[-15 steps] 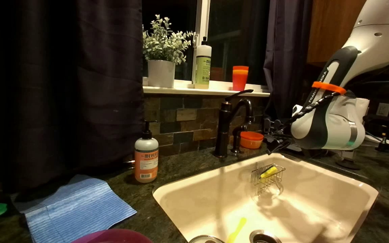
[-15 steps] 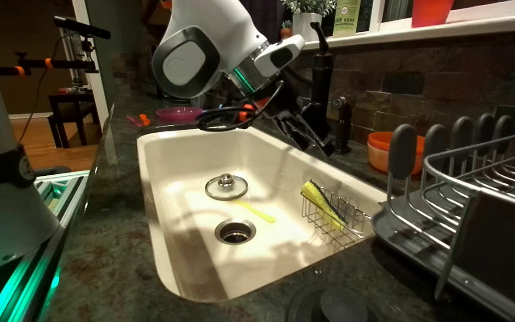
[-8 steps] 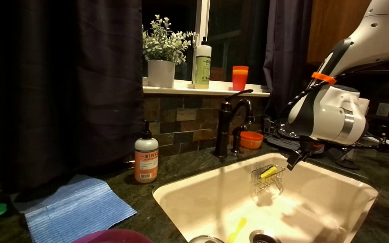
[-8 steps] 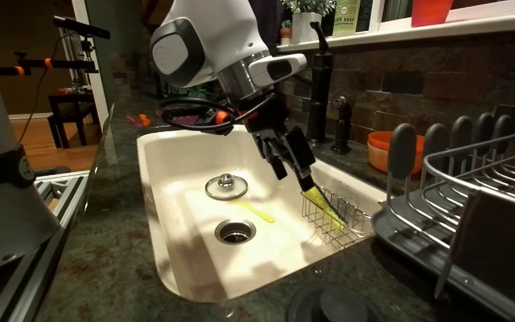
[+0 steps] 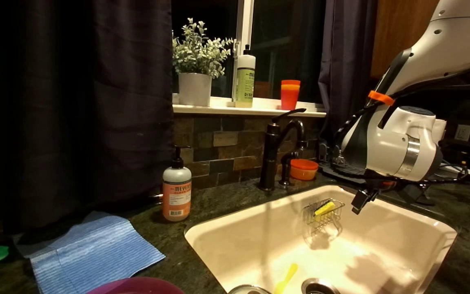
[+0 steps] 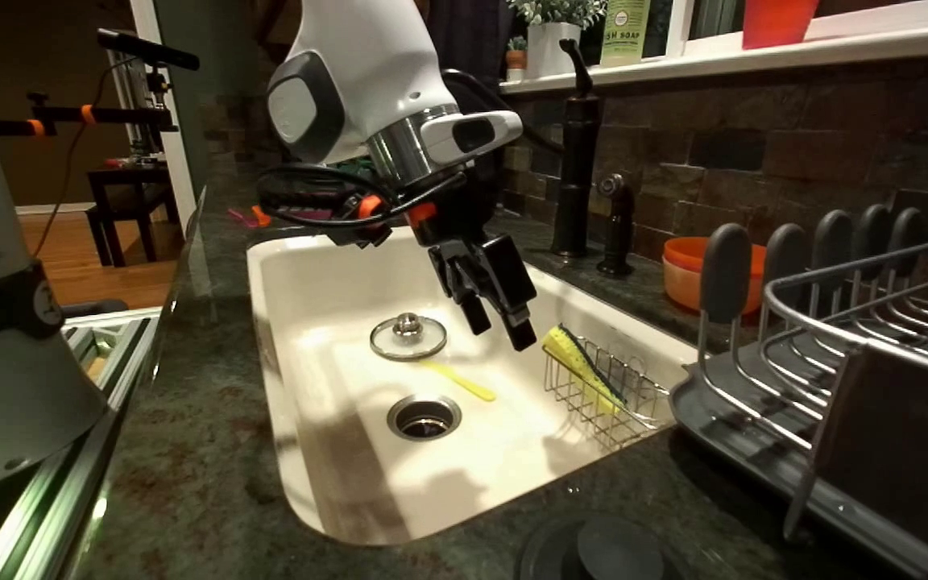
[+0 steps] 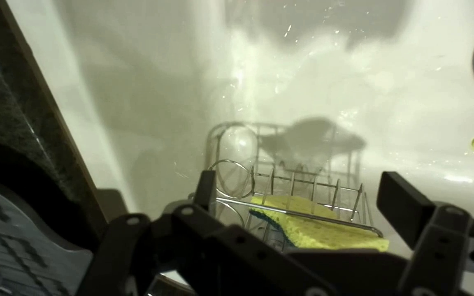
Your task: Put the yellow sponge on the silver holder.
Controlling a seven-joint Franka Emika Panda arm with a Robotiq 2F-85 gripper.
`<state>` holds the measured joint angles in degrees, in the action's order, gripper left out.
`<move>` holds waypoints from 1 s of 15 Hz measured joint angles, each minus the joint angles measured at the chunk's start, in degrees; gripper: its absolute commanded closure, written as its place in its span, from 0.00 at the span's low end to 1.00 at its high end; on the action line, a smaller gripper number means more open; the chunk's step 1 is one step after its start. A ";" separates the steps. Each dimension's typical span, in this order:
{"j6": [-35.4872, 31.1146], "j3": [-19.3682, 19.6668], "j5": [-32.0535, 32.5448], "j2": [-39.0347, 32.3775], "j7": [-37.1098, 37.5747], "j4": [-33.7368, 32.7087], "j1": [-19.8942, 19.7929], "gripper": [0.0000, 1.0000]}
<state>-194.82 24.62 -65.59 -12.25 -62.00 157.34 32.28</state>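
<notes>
Tool (image 6: 499,326) near silver holder (image 7: 314,183), jaws spread, yellow sponge (image 7: 327,235) tilted inside, orange-labelled bottle (image 5: 177,199) reading "MEYER'S"

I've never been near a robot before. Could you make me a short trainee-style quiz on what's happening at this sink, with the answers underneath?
1. True or false: the yellow sponge rests in the silver holder.

2. Choose one. The gripper is:
A) shut with nothing in it
B) open
C) squeezing the sponge

3. In an exterior view, what lies in the sink right beside the glass lid?

Key:
1. True; both exterior views and the wrist view show it there.
2. B; in the wrist view its jaws stand wide apart.
3. A yellow utensil; what kind is hard to tell.
</notes>
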 measured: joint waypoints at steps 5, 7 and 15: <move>-2.79 3.71 -8.74 0.74 -7.05 -0.36 6.12 0.00; -5.15 4.89 -12.20 2.23 -10.15 -0.30 7.47 0.00; -12.19 5.12 -28.72 16.71 -25.68 -3.11 8.38 0.00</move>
<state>-207.01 29.74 -94.31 4.46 -87.68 154.23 40.66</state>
